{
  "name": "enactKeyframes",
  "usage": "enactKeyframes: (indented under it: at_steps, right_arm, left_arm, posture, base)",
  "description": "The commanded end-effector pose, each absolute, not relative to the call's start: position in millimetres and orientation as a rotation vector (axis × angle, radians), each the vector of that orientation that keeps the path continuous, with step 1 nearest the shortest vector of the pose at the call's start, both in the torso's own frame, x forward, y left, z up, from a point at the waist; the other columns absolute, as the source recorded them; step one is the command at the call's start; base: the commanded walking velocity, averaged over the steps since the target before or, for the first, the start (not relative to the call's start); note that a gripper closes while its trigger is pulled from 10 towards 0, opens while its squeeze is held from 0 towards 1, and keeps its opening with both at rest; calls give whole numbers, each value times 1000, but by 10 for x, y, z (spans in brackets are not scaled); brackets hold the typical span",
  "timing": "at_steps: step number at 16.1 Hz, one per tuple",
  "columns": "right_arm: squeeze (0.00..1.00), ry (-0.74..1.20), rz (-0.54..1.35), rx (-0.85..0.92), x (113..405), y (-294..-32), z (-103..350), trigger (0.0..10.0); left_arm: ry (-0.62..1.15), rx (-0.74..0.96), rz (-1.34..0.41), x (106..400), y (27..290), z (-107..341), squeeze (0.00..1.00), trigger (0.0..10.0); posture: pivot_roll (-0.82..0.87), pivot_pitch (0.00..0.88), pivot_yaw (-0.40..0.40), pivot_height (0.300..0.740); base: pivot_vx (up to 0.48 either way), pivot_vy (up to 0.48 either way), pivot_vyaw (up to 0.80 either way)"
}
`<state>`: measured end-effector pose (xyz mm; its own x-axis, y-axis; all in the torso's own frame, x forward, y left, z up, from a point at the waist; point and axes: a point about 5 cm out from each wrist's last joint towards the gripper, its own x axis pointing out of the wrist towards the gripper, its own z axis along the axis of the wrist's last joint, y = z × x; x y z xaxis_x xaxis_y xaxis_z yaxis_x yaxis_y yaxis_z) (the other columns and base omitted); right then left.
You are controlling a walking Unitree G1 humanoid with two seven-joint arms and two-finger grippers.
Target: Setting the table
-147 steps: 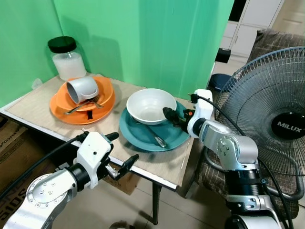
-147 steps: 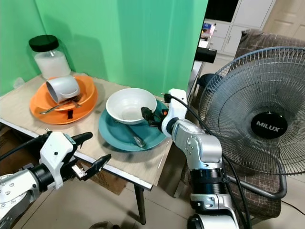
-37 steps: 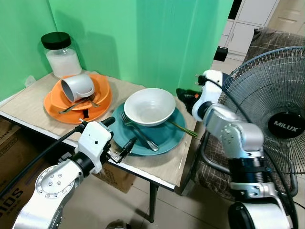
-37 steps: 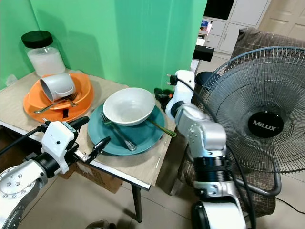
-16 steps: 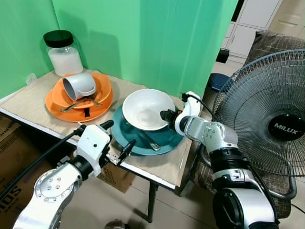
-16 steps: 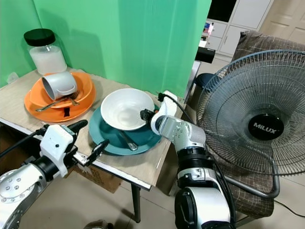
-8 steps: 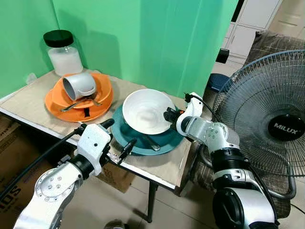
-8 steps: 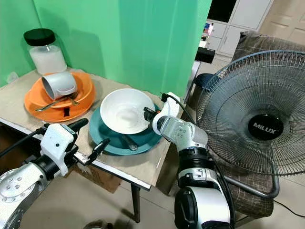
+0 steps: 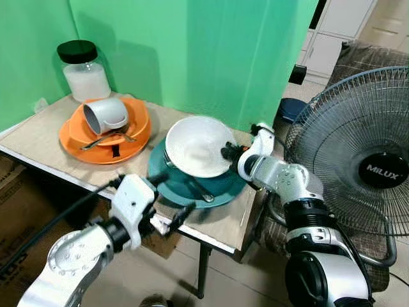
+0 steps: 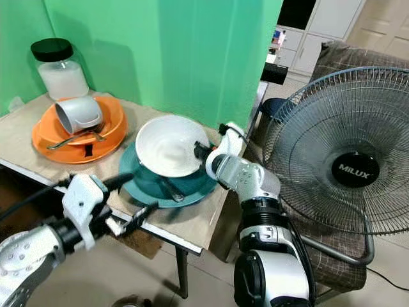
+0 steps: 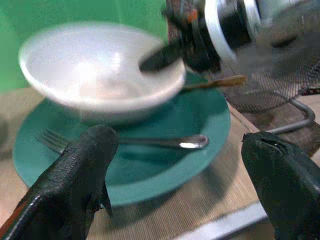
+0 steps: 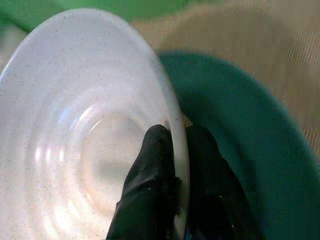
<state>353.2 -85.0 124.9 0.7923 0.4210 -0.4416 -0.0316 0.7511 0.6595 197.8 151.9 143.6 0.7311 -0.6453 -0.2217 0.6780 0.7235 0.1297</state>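
now the right gripper (image 12: 179, 165) pinches the tilted white bowl's (image 9: 195, 144) rim.

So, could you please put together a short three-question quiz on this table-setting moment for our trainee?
1. True or false: the right gripper is pinching the rim of the white bowl.
2. Multiple choice: what lies on the teal plate under the tilted bowl? A) a knife B) a fork C) a glass
3. Short answer: what lies on its side on the orange plate?

Key
1. True; one finger is inside the rim and one outside, and the bowl is tipped up.
2. B.
3. A grey mug, next to some cutlery. The left gripper is open at the table's near edge, facing the teal plate.
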Motion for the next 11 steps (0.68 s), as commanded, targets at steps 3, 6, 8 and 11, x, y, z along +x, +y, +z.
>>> enactKeyframes:
  at_steps: [3,6,8,11]
  right_arm:
    - [0,349,327,745,3574,-969,1709,0]
    - [0,73,311,591,3429,-1236,2101,510]
    - [0,-26,289,391,3216,-1388,2211,10000]
    - [0,-139,262,240,2865,-1515,2202,10000]
  left_arm:
    - [140,224,-730,1981,1527,1499,0,10000]
    - [91,212,-713,2002,1495,1575,0,10000]
    - [28,219,-651,2050,1466,1639,0,10000]
    - [-7,175,-524,2106,1431,1662,0,10000]
  posture:
    - [118,0,-49,740]
    - [111,0,-50,740]
    - [102,0,-43,740]
    - [85,0,-30,740]
  base:
    - [0,0,0]
    - [0,0,0]
    - [0,0,0]
    - [0,0,0]
